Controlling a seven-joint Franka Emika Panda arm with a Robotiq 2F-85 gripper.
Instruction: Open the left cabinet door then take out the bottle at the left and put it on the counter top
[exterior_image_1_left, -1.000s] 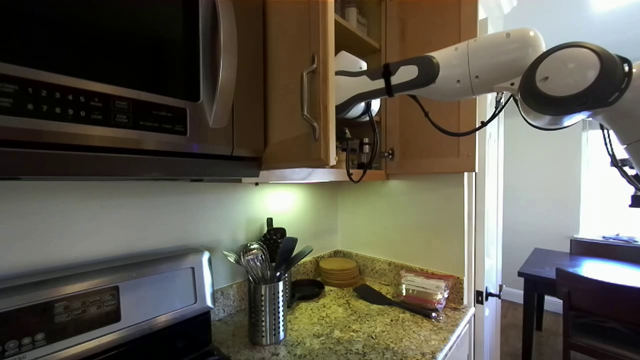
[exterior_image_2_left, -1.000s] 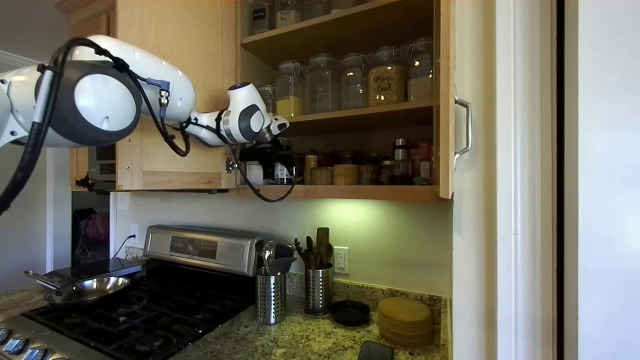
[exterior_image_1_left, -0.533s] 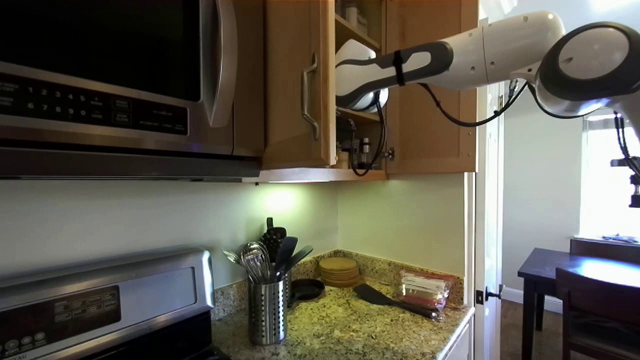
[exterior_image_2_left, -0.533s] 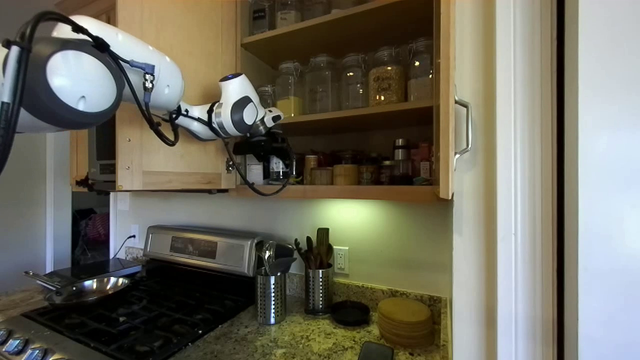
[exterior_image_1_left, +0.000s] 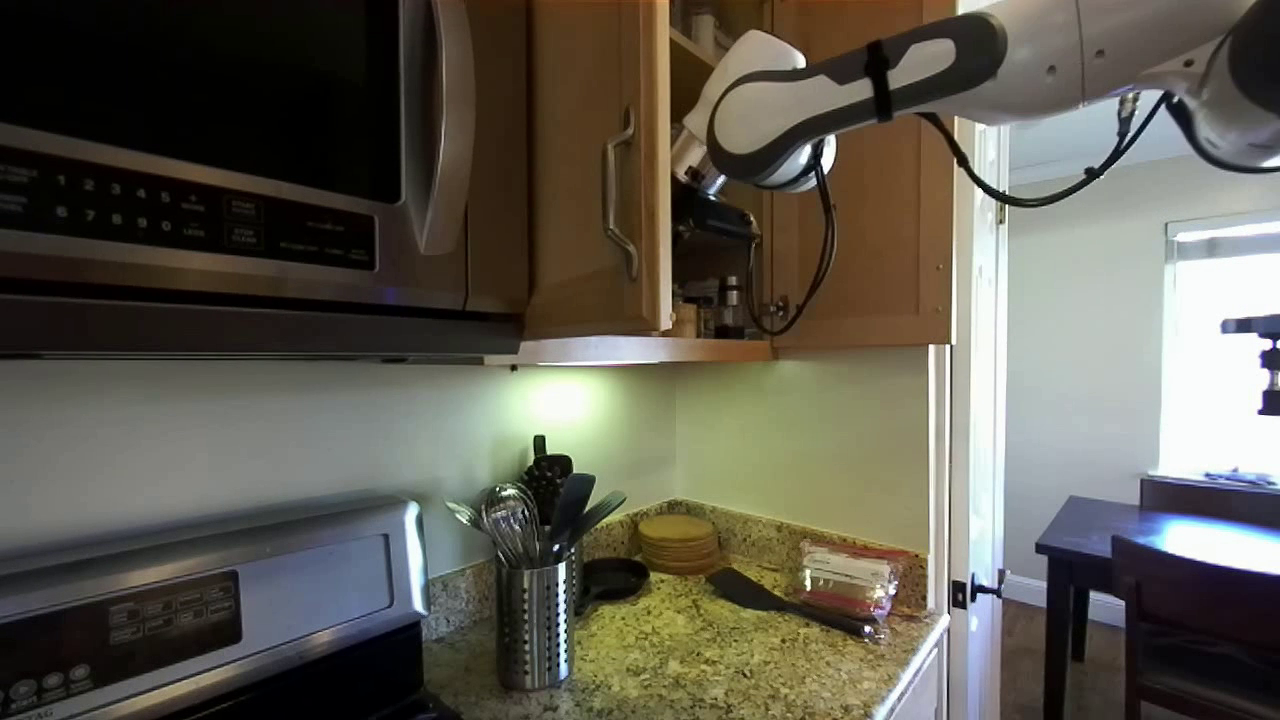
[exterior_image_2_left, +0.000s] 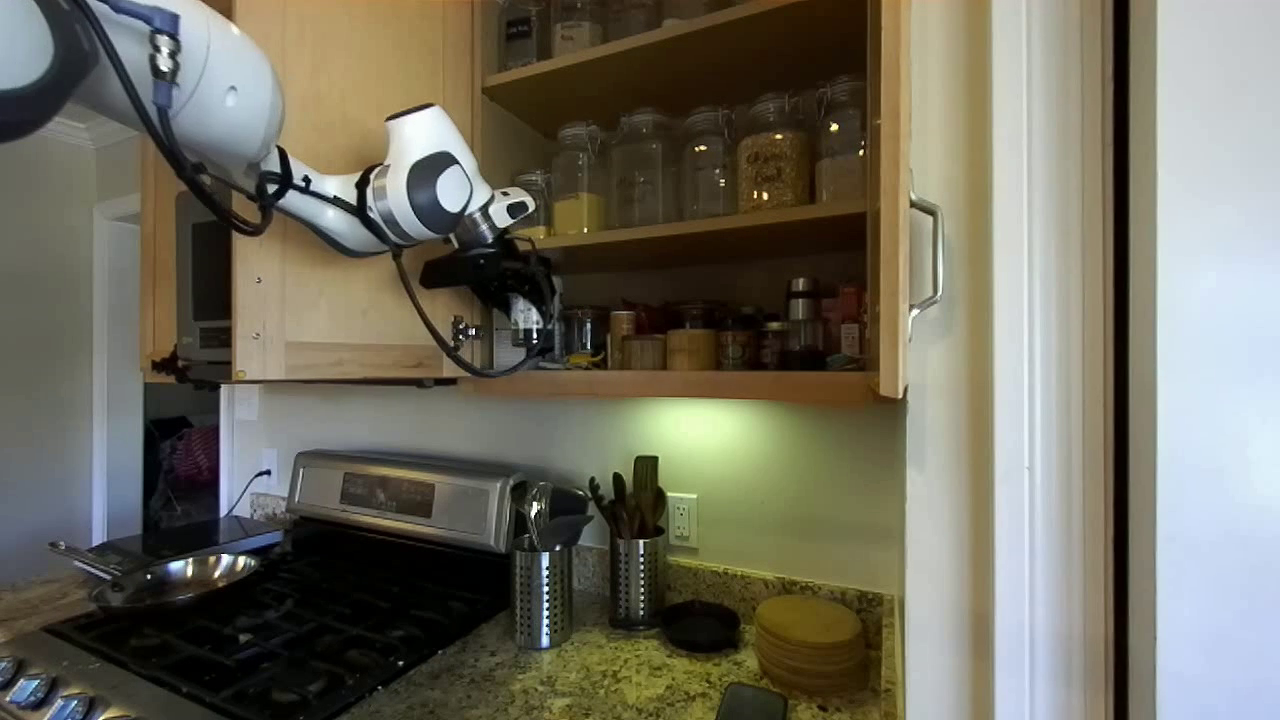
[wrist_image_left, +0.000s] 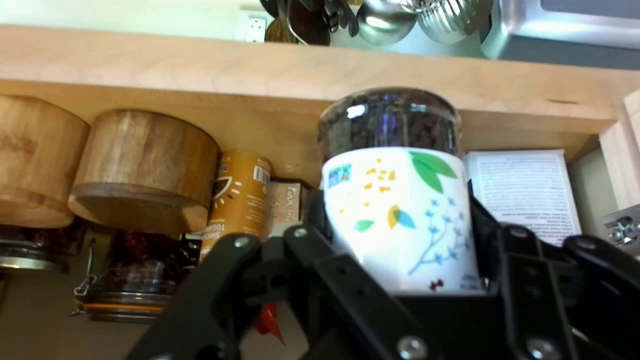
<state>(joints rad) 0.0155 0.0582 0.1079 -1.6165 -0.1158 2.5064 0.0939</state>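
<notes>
My gripper (wrist_image_left: 400, 215) is shut around the bottle (wrist_image_left: 395, 220), a dark glass one with a white leaf-patterned label; a black finger lies against each side. In an exterior view the bottle (exterior_image_2_left: 524, 316) shows as a pale patch beneath the black gripper (exterior_image_2_left: 520, 290), tilted, at the left end of the lowest shelf. Whether it is fully past the shelf's front edge I cannot tell. The left cabinet door (exterior_image_1_left: 590, 180) stands open and partly hides the gripper in the other exterior view; its inner face shows beside the arm elsewhere. Below lies the speckled counter top (exterior_image_1_left: 690, 650).
Wooden pots (wrist_image_left: 145, 170), an orange tube (wrist_image_left: 242, 190) and a white box (wrist_image_left: 525, 195) stand on the lowest shelf. The right door (exterior_image_1_left: 860, 190) is open too. On the counter are utensil holders (exterior_image_2_left: 543, 590), a black pan (exterior_image_2_left: 700, 626), round mats (exterior_image_2_left: 810, 640) and a spatula (exterior_image_1_left: 760, 590).
The arm has drawn up and back from the cabinet with the bottle in its grip, and the hand has tilted. A dark jar behind it on the shelf has come into view.
</notes>
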